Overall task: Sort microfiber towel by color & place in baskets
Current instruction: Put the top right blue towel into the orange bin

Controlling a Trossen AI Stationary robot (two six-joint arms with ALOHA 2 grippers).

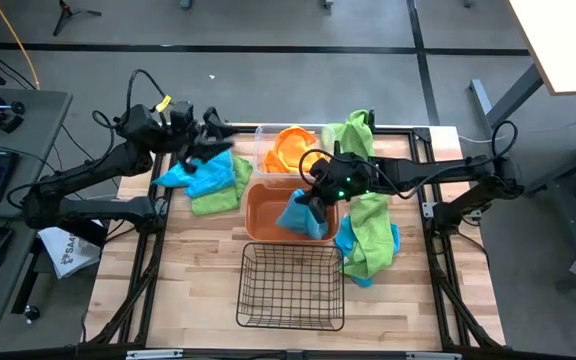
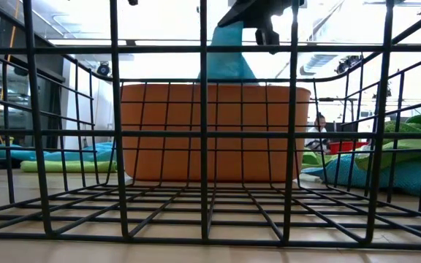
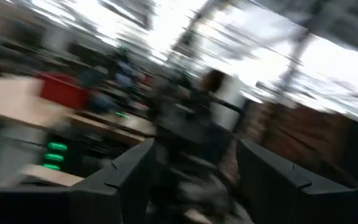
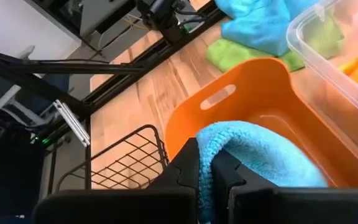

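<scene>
Right now the right gripper pinches a fluffy blue towel tight between its two dark fingers. The towel hangs down soft and floppy into the orange plastic bin, which sits right under the gripper. That bin is smooth, with rounded corners and a slot handle in its end wall. Past the gripper, toward the front of the table, stands the black wire-mesh basket, made of thin crossing bars, with bare wood showing through its bottom. On the other side of the gripper is the clear plastic bin with orange towels inside. Its see-through wall touches the orange bin's rim. A heap of green and blue towels lies just beside the gripper, on the wood near the table edge.

The left gripper hangs well apart, over another blue and green towel pile. Its fingers stand apart with nothing between them.
</scene>
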